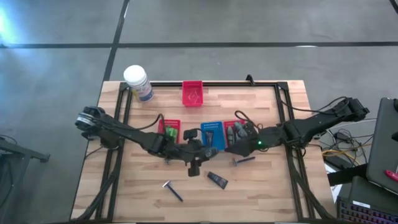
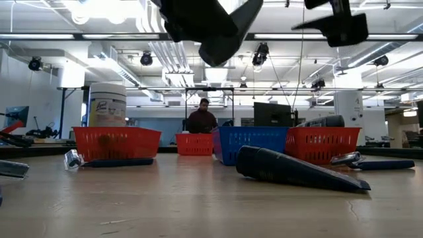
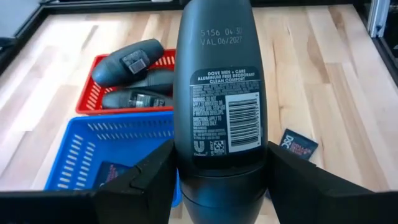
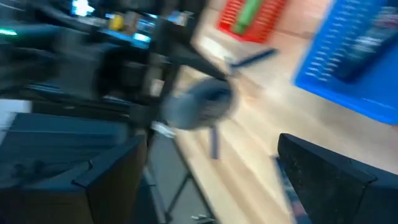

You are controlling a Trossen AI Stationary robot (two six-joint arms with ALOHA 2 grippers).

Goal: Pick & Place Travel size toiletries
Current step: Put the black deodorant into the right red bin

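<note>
The grey bottle (image 3: 219,106) is sitting clamped between the left gripper (image 3: 219,186) fingers, long axis pointing straight out ahead of the wrist, label side up. It's hanging over the table right at the near edge of the blue basket (image 3: 93,152), with the red basket (image 3: 93,99) holding three more grey bottles just beyond. So the drop spot is lying ahead and off to the left, a short push that way I'd guess. The right gripper (image 4: 211,168) is hanging nearby beside that red basket, fingers spread wide and grasping nothing, so the right arm is clearly the closer one.
</note>
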